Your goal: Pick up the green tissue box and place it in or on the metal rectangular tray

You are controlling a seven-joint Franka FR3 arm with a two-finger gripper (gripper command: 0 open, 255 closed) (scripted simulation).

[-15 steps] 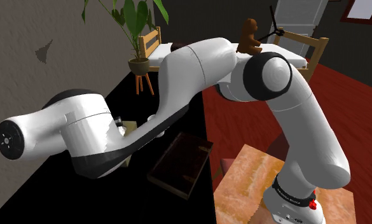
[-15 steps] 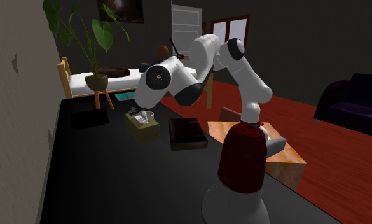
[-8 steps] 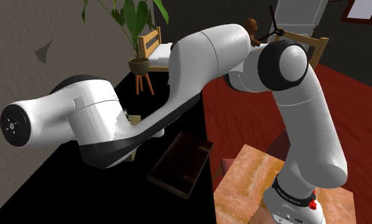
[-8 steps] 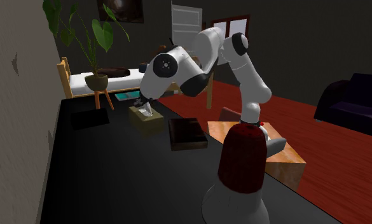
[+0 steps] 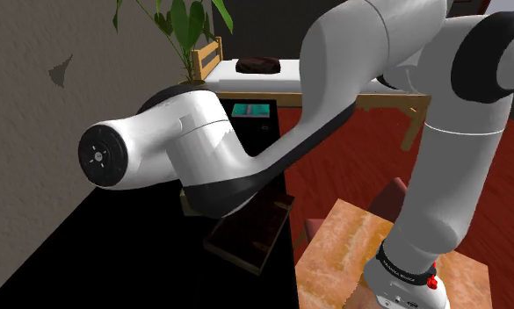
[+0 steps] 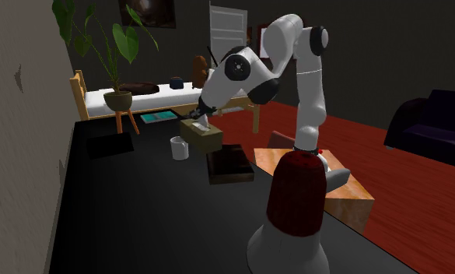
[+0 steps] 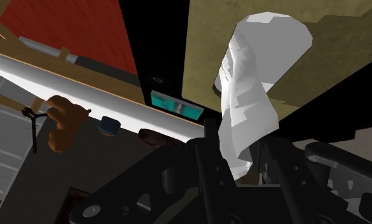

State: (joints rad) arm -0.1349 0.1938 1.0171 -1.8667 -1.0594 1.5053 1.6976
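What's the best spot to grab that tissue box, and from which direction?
From above, by the white tissue tuft standing up from the top of the olive tissue box, where the gripper clasps it. The tuft is narrow and upright, so it suits a pinch; the box's flat top offers no hold. Pinching across its narrower sides might be firmer.

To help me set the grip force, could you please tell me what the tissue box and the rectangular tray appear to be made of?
The tissue box looks like matte olive-tan cardboard: the colour is flat with no gloss, though that is a guess. Its white tissue looks soft, with creased folds. The tray is dark brown and dull, with no metallic shine, so its material is unclear.
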